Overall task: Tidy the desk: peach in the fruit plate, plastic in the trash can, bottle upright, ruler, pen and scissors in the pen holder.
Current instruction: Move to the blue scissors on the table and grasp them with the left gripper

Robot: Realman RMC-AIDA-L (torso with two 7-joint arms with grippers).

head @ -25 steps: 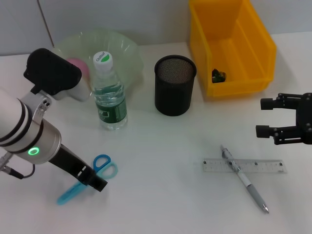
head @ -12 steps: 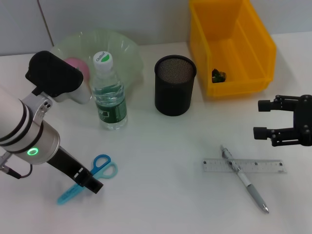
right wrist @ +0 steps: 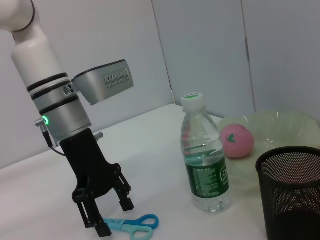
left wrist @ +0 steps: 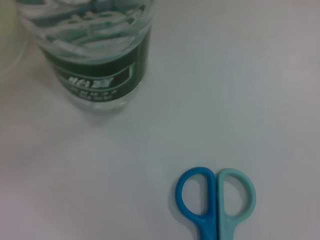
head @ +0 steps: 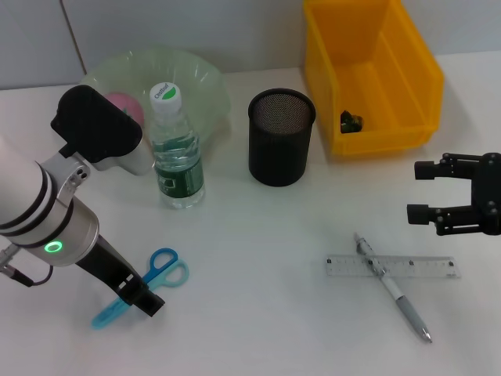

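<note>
Blue scissors (head: 168,270) lie flat at the front left. My left gripper (head: 146,302) is low over their blades, and the right wrist view shows it open (right wrist: 116,217), its fingers astride the scissors (right wrist: 135,224). The left wrist view shows only the handles (left wrist: 215,200). The bottle (head: 176,153) stands upright. A pink peach (head: 121,106) rests in the pale green plate (head: 200,78). Ruler (head: 427,267) and pen (head: 399,298) lie crossed at the front right. My right gripper (head: 419,190) hovers open above them. A dark scrap of plastic (head: 350,121) lies in the yellow bin (head: 407,55).
The black mesh pen holder (head: 282,137) stands at the centre back, between the bottle and the yellow bin. The bottle is close behind the scissors. A grey wall runs along the table's far edge.
My left gripper has slid a little toward the front along the scissors and dropped lower. The right gripper has shifted slightly left.
</note>
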